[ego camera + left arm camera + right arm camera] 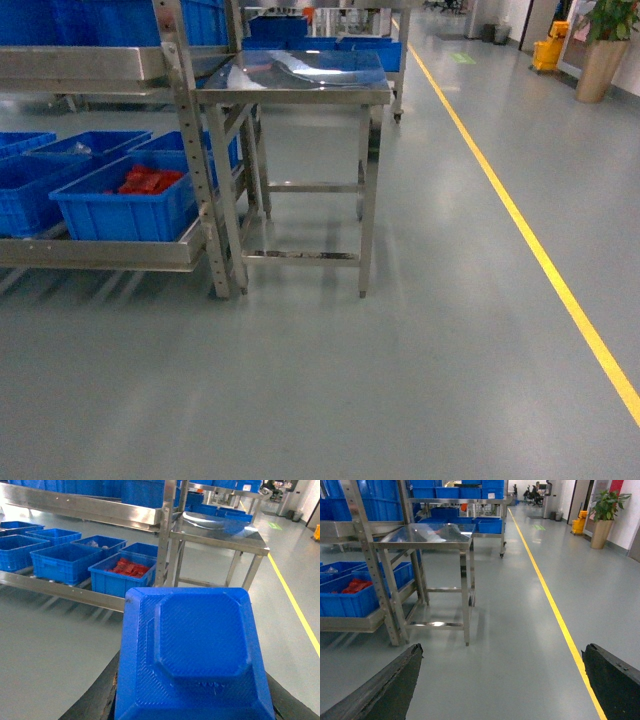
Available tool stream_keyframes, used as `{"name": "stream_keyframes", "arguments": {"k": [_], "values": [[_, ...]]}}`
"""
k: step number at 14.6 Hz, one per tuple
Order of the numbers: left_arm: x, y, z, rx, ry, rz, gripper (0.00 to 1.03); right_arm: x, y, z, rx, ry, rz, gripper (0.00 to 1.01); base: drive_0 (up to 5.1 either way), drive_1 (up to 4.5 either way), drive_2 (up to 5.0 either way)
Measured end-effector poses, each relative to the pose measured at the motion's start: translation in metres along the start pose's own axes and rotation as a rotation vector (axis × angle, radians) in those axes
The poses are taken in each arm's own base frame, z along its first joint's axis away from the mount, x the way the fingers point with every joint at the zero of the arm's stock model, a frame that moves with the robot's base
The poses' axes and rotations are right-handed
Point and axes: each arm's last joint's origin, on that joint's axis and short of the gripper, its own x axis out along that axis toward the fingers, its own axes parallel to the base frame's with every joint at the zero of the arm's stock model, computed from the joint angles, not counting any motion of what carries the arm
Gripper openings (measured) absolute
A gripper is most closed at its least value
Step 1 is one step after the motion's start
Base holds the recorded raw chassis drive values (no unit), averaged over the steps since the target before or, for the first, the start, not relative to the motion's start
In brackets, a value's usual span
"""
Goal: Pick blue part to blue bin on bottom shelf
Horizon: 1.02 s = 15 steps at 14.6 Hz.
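Setting: A factory aisle with a grey floor (400,380), a yellow line (520,215) painted along it, and a potted plant (603,45) at the far wall.

Landmark: A stainless-steel rack (190,150) stands at the left of the head view, its upright post rising at the corner nearest the camera.

Worktop: A shiny steel worktop (300,75) on four legs stands just beside the rack, on the side toward the yellow line.

Bottom shelf: The rack's bottom shelf (100,253) carries a row of blue crates, all sitting inside the steel front rail.

Crate with red packets: The crate with red packets (125,205) sits on that shelf at the end nearest the rack's upright post.

Blue bin: The blue bin (65,560), its inside showing plain blue, sits on the same shelf just beside the red-packet crate, farther from the post.

Blue part: The blue part (197,655) fills the bottom of the left wrist view, well apart from the rack and in front of it.

Left end effector: The left end effector (195,700) has dark fingers (97,700) pressed against both sides of the blue part, pinching it.

Right end effector: The right end effector (502,680) is spread wide, its dark fingers (385,685) at either lower corner with bare floor between, nothing held, across the aisle from the rack.
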Motion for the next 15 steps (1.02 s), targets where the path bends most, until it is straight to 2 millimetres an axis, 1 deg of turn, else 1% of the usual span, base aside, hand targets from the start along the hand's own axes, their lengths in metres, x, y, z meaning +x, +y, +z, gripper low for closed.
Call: {"name": "stream_keyframes", "arguments": {"k": [15], "values": [[-0.0003,0.0001,0.0005,-0.003,-0.005,-0.001,0.43,0.0,0.0,0.0001,0.0,-0.001,0.0,0.98,0.0,4.07,-4.1]]}}
